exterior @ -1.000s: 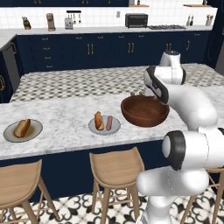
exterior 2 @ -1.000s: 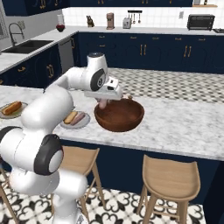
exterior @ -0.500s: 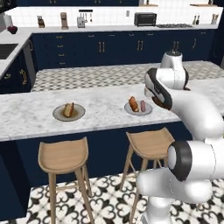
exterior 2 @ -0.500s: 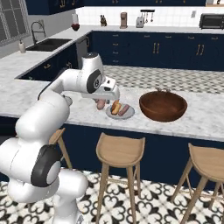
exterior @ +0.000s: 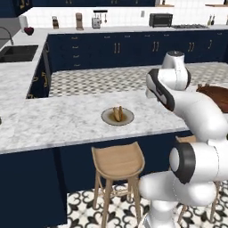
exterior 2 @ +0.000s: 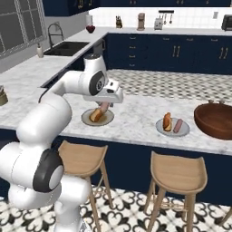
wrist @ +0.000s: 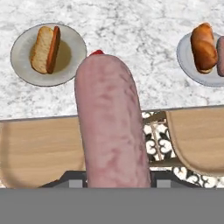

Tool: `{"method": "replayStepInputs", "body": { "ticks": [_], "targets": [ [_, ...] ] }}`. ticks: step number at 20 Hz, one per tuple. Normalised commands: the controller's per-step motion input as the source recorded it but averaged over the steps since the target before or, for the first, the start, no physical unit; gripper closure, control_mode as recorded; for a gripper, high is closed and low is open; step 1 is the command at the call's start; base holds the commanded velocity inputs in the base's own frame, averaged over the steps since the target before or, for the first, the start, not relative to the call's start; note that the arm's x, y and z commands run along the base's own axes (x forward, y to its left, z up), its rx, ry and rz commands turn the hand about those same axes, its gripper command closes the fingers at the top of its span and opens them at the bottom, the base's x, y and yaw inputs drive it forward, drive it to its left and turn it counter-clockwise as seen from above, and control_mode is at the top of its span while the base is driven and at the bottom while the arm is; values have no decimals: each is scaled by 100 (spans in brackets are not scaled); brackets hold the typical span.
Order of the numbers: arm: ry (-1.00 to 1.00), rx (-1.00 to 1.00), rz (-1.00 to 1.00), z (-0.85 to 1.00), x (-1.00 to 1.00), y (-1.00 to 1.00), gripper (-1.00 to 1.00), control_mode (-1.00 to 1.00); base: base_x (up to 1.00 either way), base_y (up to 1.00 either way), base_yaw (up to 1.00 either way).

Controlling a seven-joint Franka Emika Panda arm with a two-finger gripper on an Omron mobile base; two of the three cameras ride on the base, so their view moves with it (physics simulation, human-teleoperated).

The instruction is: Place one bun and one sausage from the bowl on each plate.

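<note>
The white marbled worktop (exterior 2: 136, 115) carries everything. The large dark reddish-brown wooden bowl (exterior 2: 215, 120) sits at its right end, well apart from the arm. Beside the bowl, the light grey plate (exterior 2: 172, 127) already has its bun and sausage. The olive-centred grey-rimmed plate (wrist: 48, 53) holds only a bun (wrist: 45, 49). The gripper (exterior 2: 103, 108) hangs to the right of that plate, jaws clenched on the long pink sausage (wrist: 111, 127). The sausage should be lowered beside the bun, inside the rim, and let go close to the plate so it cannot roll off.
</note>
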Motion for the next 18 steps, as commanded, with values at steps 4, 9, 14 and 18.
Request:
{"method": "replayStepInputs", "body": {
  "ticks": [4, 9, 14, 18],
  "targets": [
    [0, 0, 0, 0, 0, 0, 100, 100, 97, 36, -9],
    [9, 0, -4, -1, 57, 0, 100, -100, 40, 0, -4],
    [11, 4, -1, -35, 57, 5, 100, -100, 0, 0, 0],
    [4, 0, 0, -54, 55, 16, 100, -100, 0, 0, 0]
  ]
}}
